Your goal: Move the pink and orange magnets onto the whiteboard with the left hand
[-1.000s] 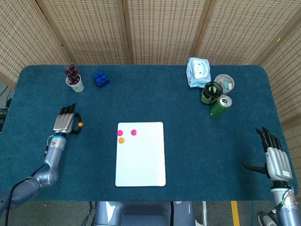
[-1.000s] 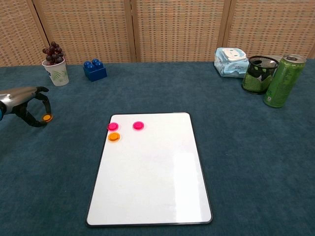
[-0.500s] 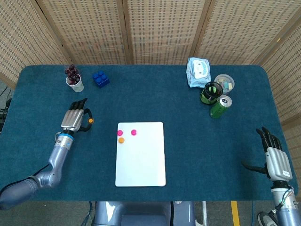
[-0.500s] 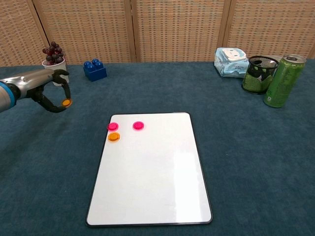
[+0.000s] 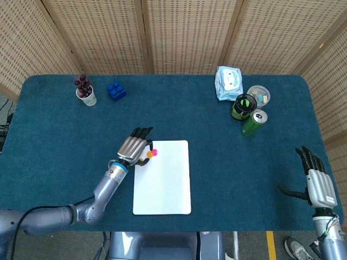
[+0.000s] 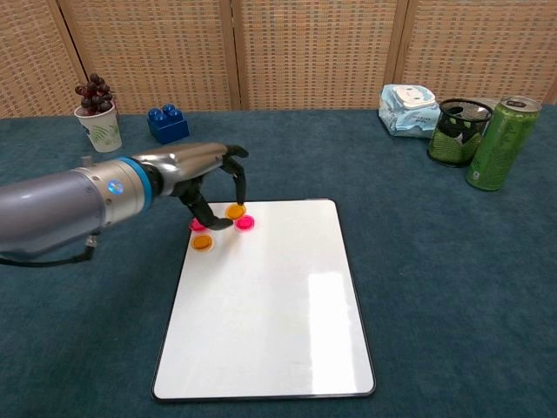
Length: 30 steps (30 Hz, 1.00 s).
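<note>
I have the left hand (image 6: 204,178) over the far left corner of the whiteboard (image 6: 270,305), its fingers (image 6: 238,177) pinching an orange magnet (image 6: 235,211) just above the board. Beneath it on the board lie a second orange magnet (image 6: 201,243) by the left edge and a pink magnet (image 6: 245,223) just right of the held one; another pink magnet (image 6: 197,225) peeks out behind the thumb. My right hand (image 5: 317,181) rests at the near right of the counter (image 5: 54,135), fingers spread, holding nothing.
</note>
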Tool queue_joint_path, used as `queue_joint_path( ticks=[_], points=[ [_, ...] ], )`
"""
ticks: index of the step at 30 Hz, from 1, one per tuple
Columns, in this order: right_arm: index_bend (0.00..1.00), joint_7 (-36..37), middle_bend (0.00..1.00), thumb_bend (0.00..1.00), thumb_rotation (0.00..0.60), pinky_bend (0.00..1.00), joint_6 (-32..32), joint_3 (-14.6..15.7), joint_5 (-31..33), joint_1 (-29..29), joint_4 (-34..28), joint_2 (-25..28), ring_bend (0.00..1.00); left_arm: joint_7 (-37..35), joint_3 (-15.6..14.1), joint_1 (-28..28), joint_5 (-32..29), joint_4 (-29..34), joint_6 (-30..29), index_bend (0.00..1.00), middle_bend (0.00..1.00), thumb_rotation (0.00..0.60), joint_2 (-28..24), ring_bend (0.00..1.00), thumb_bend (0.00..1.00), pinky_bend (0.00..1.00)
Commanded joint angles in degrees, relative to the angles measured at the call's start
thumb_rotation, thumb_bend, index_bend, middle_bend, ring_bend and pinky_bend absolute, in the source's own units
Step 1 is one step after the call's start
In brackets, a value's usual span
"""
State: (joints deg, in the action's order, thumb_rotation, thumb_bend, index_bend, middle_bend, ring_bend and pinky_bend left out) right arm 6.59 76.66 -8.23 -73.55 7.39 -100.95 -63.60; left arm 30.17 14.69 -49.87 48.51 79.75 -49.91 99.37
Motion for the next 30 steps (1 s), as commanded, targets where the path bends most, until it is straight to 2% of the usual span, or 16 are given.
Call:
queue_joint_path(
  ticks=[1,10,21,30],
  points=[
    [0.00,0.1,0.00,0.03,0.600,0.00,-0.1,0.0,0.0,0.0,0.0,0.1,0.00,1.9,-0.9,-1.7,-2.1,-0.4,-0.6,0.68,0.00,0.600,2.4,0.00,0.34,0.00],
    [0.00,0.4,0.00,0.03,0.600,0.00,-0.1,0.1,-0.1,0.0,-0.1,0.1,0.00,2.3,-2.2,-2.3,-2.3,-3.0,-2.0,0.68,0.00,0.600,4.8,0.00,0.34,0.00],
    [0.00,0.6,0.00,0.03,0.600,0.00,-0.2,0.0,0.0,0.0,-0.1,0.2,0.00,1.5,-2.4,-2.6,-2.5,-6.7,-1.7,0.68,0.00,0.600,6.5,0.00,0.34,0.00],
    [0.00,0.7,0.00,0.03,0.600,0.00,-0.2,0.1,0.0,0.0,-0.1,0.3,0.00,1.4,-2.5,-2.7,-2.7,-7.4,-1.4,0.68,0.00,0.600,6.8,0.00,0.34,0.00]
  ],
)
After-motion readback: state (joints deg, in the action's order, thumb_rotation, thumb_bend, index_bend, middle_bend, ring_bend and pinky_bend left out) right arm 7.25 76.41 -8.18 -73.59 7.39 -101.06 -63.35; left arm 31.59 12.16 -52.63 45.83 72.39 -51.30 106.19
